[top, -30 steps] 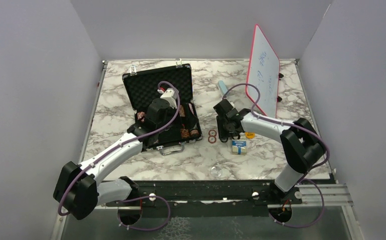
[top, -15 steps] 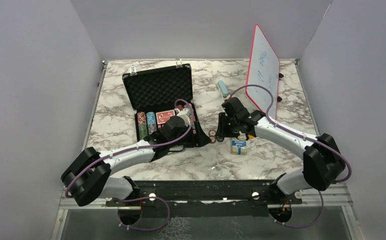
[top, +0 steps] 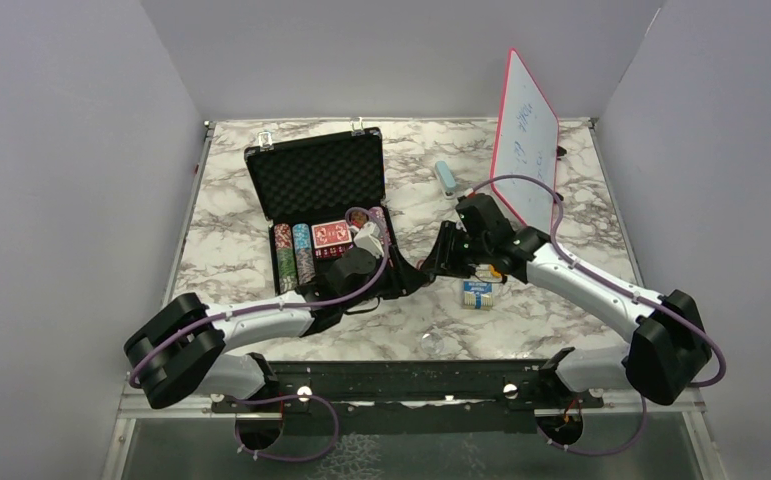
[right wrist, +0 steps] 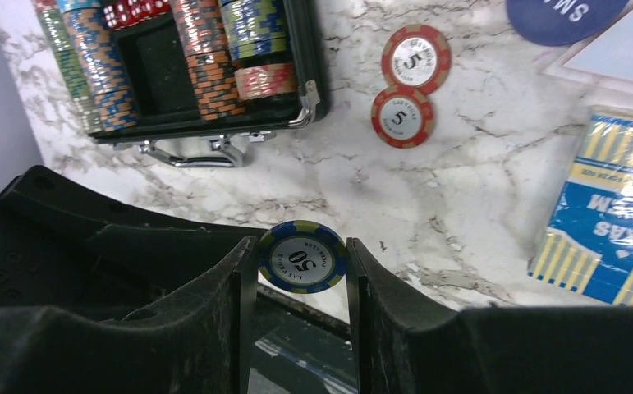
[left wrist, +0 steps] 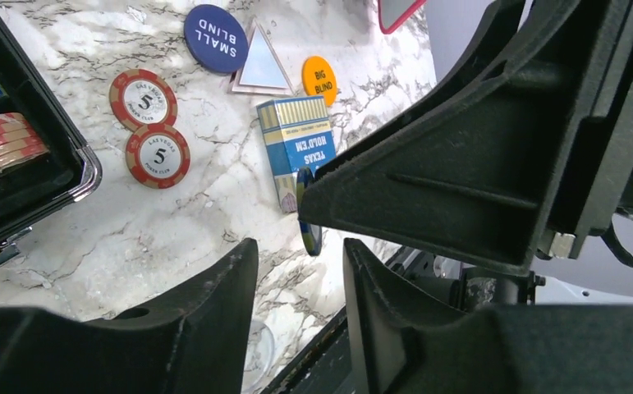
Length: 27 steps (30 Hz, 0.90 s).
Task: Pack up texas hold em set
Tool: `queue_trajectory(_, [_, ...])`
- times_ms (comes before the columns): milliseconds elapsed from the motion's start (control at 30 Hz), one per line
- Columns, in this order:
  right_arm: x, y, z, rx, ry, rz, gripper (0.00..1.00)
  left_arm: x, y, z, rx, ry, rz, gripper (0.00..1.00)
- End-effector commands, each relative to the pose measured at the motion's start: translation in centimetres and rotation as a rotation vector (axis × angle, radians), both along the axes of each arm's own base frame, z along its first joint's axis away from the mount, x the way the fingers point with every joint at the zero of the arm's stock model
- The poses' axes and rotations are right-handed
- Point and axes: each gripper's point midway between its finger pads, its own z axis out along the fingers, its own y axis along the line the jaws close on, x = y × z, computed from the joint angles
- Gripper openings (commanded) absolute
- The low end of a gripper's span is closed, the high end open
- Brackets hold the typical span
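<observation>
Blue-and-green striped, the 50 chip (right wrist: 302, 258) seems to be mid-handover. It is best pinched squarely across its two faces by the left gripper (left wrist: 299, 246) before it is let go, then carried to a free slot in the open briefcase (top: 313, 180). The left gripper is seen part open and empty, the chip edge-on just beyond its fingertips, while the right gripper (right wrist: 300, 245) is clamped on the chip's rim, above the worktop (top: 411, 150) beside the briefcase.

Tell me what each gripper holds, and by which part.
Right gripper pinches a blue-and-green 50 chip by opposite edges of its rim. Left gripper holds nothing.
</observation>
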Motion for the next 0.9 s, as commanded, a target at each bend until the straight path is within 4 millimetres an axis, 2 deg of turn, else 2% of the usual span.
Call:
queue_trajectory(0, [-0.7, 1.1, 1.3, 0.099, 0.025, 0.006, 0.42, 0.9, -0.1, 1.0, -0.068, -0.027, 0.065, 0.41])
queue_trajectory(167, [-1.1, 1.3, 1.3, 0.112, 0.038, 0.020, 0.42, 1.0, -0.3, 1.4, -0.094, -0.037, 0.069, 0.24])
queue_trajectory(233, [-1.2, 1.3, 1.4, 0.117, 0.039, 0.024, 0.42, 1.1, -0.4, 1.7, -0.104, -0.046, 0.066, 0.15])
queue_trajectory(300, [-1.2, 1.4, 1.2, 0.118, 0.039, 0.029, 0.42, 1.1, -0.4, 1.7, -0.095, -0.064, 0.057, 0.01])
queue_trajectory(400, [-0.6, 1.4, 1.7, 0.103, -0.011, 0.055, 0.47, 1.4, -0.1, 1.9, -0.055, -0.129, 0.051, 0.00])
queue_trajectory(467, [0.3, 0.9, 2.4, 0.064, -0.057, 0.050, 0.54, 1.8, 0.6, 2.1, -0.005, -0.206, 0.052, 0.00])
queue_trajectory(533, [1.5, 0.7, 3.8, 0.036, -0.114, 0.031, 0.60, 2.5, 1.9, 2.1, 0.084, -0.282, 0.073, 0.00])
queue_trajectory(633, [2.7, 0.8, 4.7, 0.021, -0.168, 0.033, 0.64, 3.9, 4.4, 2.3, 0.242, -0.382, 0.089, 0.00])
queue_trajectory(767, [3.7, 1.8, 4.0, 0.008, -0.167, 0.072, 0.63, 5.8, 7.9, 2.2, 0.459, -0.433, 0.079, 0.00])
queue_trajectory(867, [4.0, 3.2, 2.7, 0.022, -0.159, 0.146, 0.57, 6.9, 9.7, 1.8, 0.556, -0.437, 0.028, 0.00])
